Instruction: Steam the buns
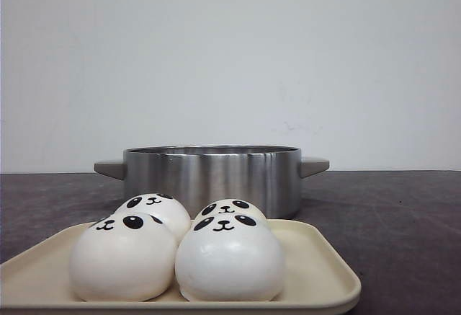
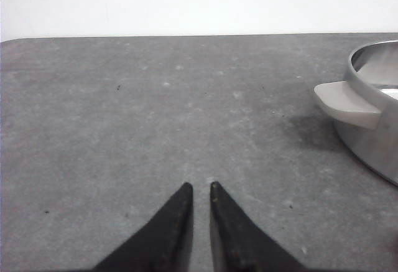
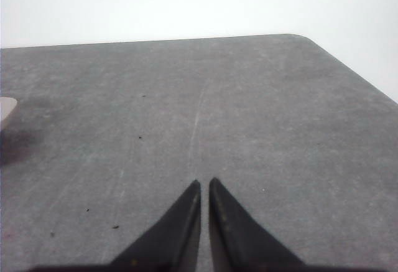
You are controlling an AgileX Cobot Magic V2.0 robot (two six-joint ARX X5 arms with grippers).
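Note:
Several white panda-faced buns sit on a cream tray (image 1: 328, 261) at the front of the front view: one at front left (image 1: 122, 257), one at front right (image 1: 229, 259), and two behind them (image 1: 155, 209) (image 1: 229, 207). A steel pot (image 1: 212, 174) with grey handles stands right behind the tray. Neither gripper shows in the front view. My left gripper (image 2: 199, 187) is shut and empty over bare table, with the pot (image 2: 373, 119) off to one side. My right gripper (image 3: 204, 183) is shut and empty over bare table.
The dark grey table (image 1: 403, 214) runs to a white wall at the back. The pot's pale handle (image 2: 345, 104) sticks out toward the left gripper's side. The table's rounded corner (image 3: 298, 37) shows in the right wrist view.

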